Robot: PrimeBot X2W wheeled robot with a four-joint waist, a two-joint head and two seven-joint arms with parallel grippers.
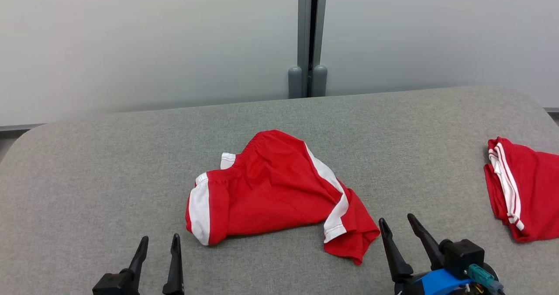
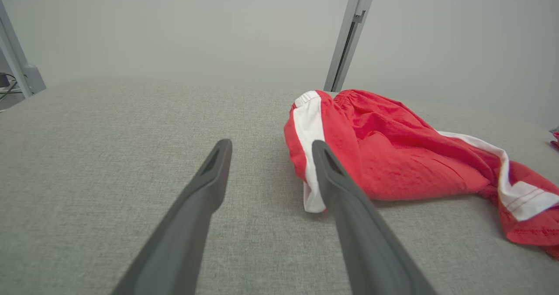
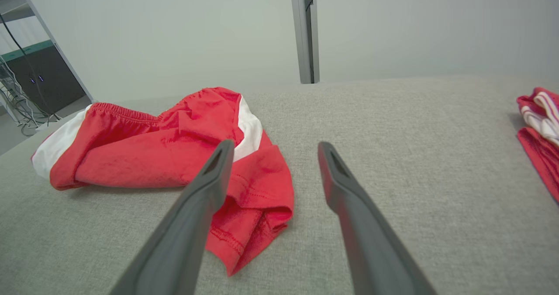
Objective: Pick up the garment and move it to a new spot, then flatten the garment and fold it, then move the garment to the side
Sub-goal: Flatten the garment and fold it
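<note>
A crumpled red garment point(image 1: 270, 190) with white side stripes lies in a heap at the middle of the grey fabric table point(image 1: 87, 177). It looks like a pair of shorts with an elastic waistband. My left gripper point(image 1: 159, 245) stands open near the front edge, a little left of the garment's white-striped end point(image 2: 308, 129). My right gripper point(image 1: 398, 225) is open too, just right of the garment's lower corner point(image 3: 257, 199). Neither gripper touches the cloth, and nothing sits between the fingers.
A second red garment point(image 1: 522, 186) with white stripes lies folded at the table's right edge, also in the right wrist view point(image 3: 539, 129). A grey post point(image 1: 308, 37) splits the pale wall behind the table. Bare grey surface surrounds the heap.
</note>
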